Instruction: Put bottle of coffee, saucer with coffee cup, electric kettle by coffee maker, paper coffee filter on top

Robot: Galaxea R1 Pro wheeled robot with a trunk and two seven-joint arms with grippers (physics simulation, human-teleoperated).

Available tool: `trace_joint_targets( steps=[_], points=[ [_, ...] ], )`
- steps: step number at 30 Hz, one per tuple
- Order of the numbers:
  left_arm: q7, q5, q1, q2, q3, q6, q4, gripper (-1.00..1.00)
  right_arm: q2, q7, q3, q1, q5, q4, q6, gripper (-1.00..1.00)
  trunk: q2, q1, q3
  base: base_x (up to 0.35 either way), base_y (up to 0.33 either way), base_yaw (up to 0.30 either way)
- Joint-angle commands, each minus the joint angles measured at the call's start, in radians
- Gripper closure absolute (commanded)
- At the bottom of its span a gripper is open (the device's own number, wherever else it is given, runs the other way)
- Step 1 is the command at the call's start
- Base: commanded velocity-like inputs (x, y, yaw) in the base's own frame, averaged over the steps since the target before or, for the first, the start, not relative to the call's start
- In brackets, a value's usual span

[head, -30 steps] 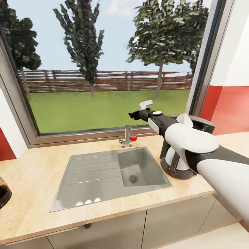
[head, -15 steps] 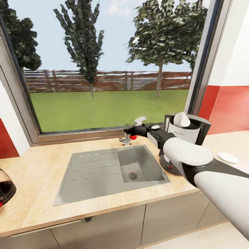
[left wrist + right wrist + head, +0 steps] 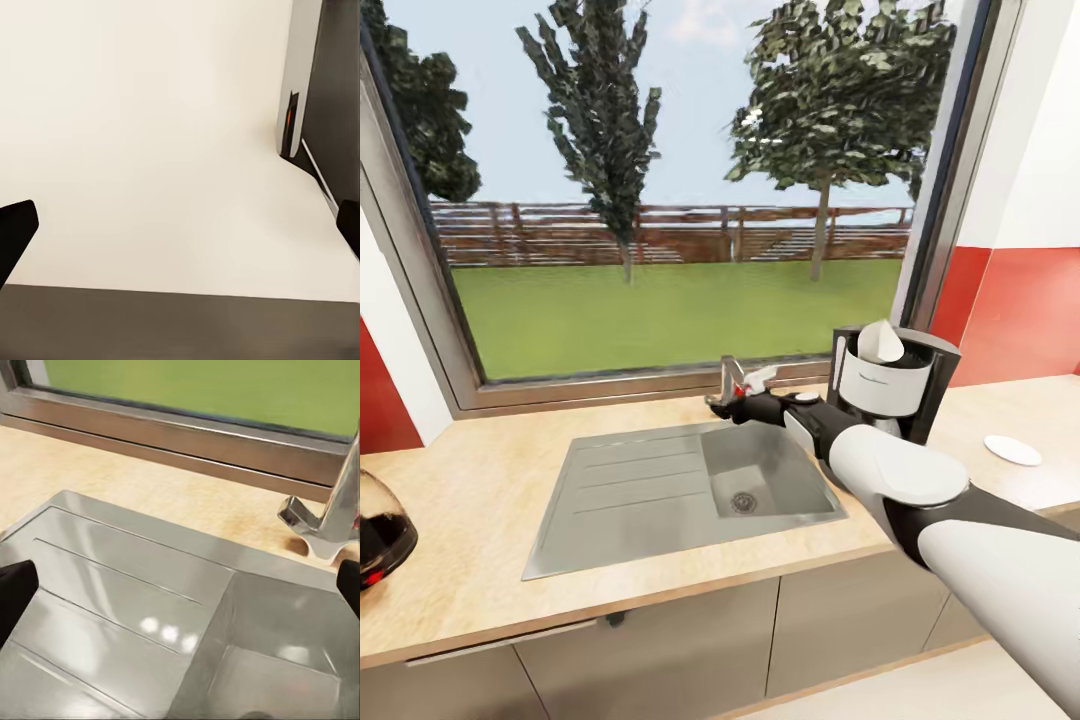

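Note:
The black coffee maker (image 3: 887,388) stands on the countertop (image 3: 470,510) right of the sink, below the window corner. A white paper filter (image 3: 882,342) sits on its top. A white saucer (image 3: 1012,450) lies on the counter further right, with no cup on it. My right arm reaches across in front of the coffee maker, and my right gripper (image 3: 743,408) hovers open by the faucet (image 3: 730,382) at the back of the sink. In the right wrist view its fingertips (image 3: 15,589) stand far apart over the drainboard. My left gripper (image 3: 180,232) is open and faces a pale surface.
The steel sink (image 3: 620,500) with its drainboard takes up the middle of the counter. A round dark glass vessel (image 3: 382,530) stands at the left edge. A large window runs behind the counter, with a red and white wall (image 3: 1030,300) at right. Cabinet fronts lie below.
The camera has shifted, and the saucer and glass vessel have come further into view. My right arm has lowered, bringing the gripper from window height down to the faucet.

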Motion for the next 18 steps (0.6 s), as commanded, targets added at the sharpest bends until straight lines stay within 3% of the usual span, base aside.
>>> trace_joint_targets(
  steps=[1, 18],
  points=[
    [0.002, -0.009, 0.000, 0.000, 0.005, 0.005, -0.001, -1.00, 0.001, 0.018, -0.009, 0.004, 0.007, -0.002, 0.002, -1.00, -0.002, 0.000, -0.001, -0.021, -0.015, 0.000],
    [0.002, -0.010, -0.002, 0.000, 0.004, 0.005, -0.001, -1.00, 0.001, 0.252, -0.010, 0.136, 0.010, -0.004, 0.002, -1.00, -0.002, 0.000, -0.001, -0.183, -0.142, 0.000]
  ],
)
